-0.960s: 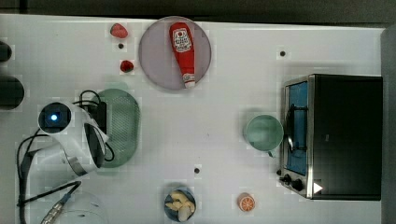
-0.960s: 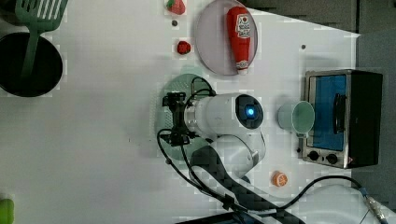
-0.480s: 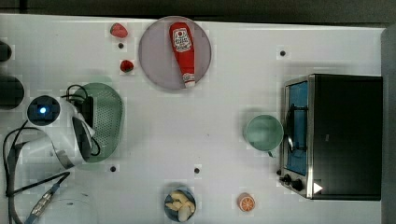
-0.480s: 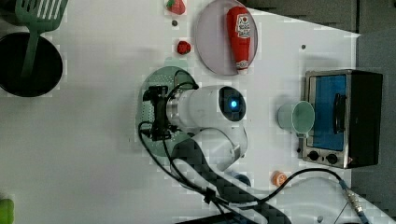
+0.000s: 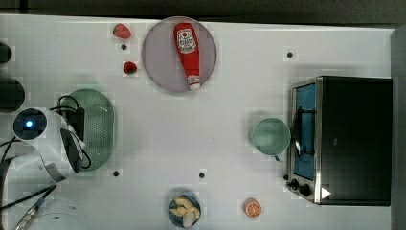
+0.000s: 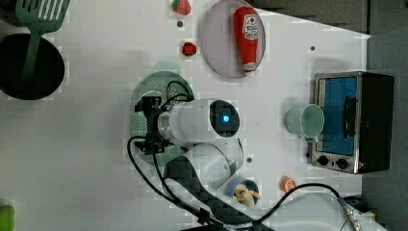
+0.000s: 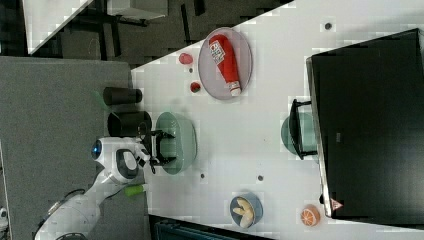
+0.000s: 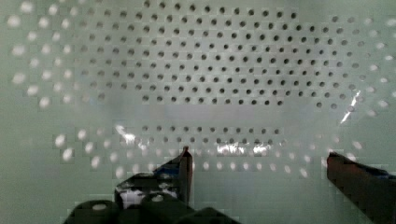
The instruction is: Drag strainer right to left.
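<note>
Pale mint-green oblong plastic strainer is seen near the white table's left edge in the top view, long axis running top-to-bottom. Gripper is spread apart inside it.

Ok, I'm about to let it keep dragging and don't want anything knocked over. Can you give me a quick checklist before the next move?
1. Claw open, fingers spread: ok.
2. Claw down inside the strainer, over its dotted bottom: ok.
3. Fingers pressing on the strainer wall: cannot tell.
4. Strainer flat on the table: ok.
5. Room toward the top view's left: not ok, dark pot and table edge are near.
6. Ketchup bottle on its plate, apart from the strainer: ok.
</note>
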{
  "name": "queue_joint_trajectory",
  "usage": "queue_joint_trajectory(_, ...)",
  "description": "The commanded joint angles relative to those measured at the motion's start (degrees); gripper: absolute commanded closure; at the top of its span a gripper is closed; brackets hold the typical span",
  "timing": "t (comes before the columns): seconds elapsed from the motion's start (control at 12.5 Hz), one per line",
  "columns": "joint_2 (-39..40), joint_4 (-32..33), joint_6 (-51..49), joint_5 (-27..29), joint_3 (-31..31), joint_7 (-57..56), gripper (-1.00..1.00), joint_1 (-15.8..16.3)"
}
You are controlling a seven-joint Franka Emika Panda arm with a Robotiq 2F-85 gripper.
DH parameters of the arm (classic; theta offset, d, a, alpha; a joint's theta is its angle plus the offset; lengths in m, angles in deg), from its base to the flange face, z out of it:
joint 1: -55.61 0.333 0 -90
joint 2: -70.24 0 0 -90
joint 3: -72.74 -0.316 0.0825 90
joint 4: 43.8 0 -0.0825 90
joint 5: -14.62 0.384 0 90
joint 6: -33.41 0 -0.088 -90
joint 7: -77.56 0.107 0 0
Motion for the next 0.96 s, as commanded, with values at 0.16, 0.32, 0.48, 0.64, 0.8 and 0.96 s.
queue_joint_trajectory(0.16,-5.08,-1.41,-4.58,-2.59,1.06,-3.74,-1.0,1.3)
queue_joint_trajectory(0.32,-11.26,-1.47,-13.79,-5.16,4.56,-14.13,-1.0,1.15)
queue_joint_trajectory(0.48,-19.48,-1.53,-22.78,-7.58,10.49,-24.09,-1.0,0.9)
queue_joint_trajectory(0.64,-28.48,-1.62,-30.58,-8.56,17.34,-33.81,-1.0,0.46)
queue_joint_trajectory(0.8,-36.75,-1.69,-37.37,-11.2,24.43,-44.76,-1.0,-0.12)
queue_joint_trajectory(0.96,-43.78,-1.77,-42.39,-18.2,31.21,-56.96,-1.0,-0.97)
